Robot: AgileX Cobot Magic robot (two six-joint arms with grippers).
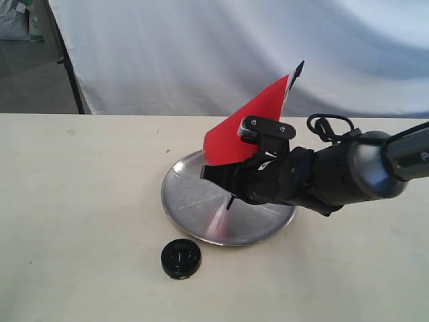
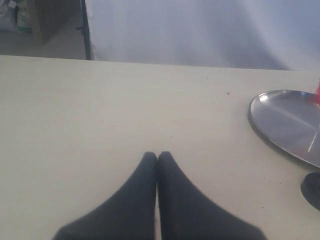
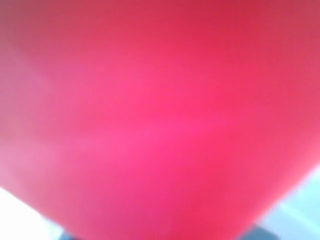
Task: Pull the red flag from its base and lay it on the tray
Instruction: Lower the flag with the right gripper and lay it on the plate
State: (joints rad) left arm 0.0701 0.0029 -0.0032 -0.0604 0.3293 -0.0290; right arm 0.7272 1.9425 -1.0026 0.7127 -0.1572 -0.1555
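The red flag (image 1: 247, 126) is off its base and held tilted above the tray (image 1: 186, 196). Its black stick points down, with the tip just over the steel surface. My right gripper (image 1: 224, 180) is shut on the stick below the cloth. Red cloth (image 3: 160, 120) fills the right wrist view and hides the jaws there. The base (image 1: 181, 258), a small black disc, lies on the table in front of the tray. The left wrist view shows my left gripper (image 2: 157, 156) shut and holding nothing, well above the bare table. The tray (image 2: 285, 120) and base (image 2: 312, 190) sit at that view's edge.
A white cloth backdrop (image 1: 234, 54) hangs behind the table's far edge. A dark stand leg (image 1: 70, 74) rises at the back left. The beige table top (image 1: 80, 201) stretches to the left of the tray.
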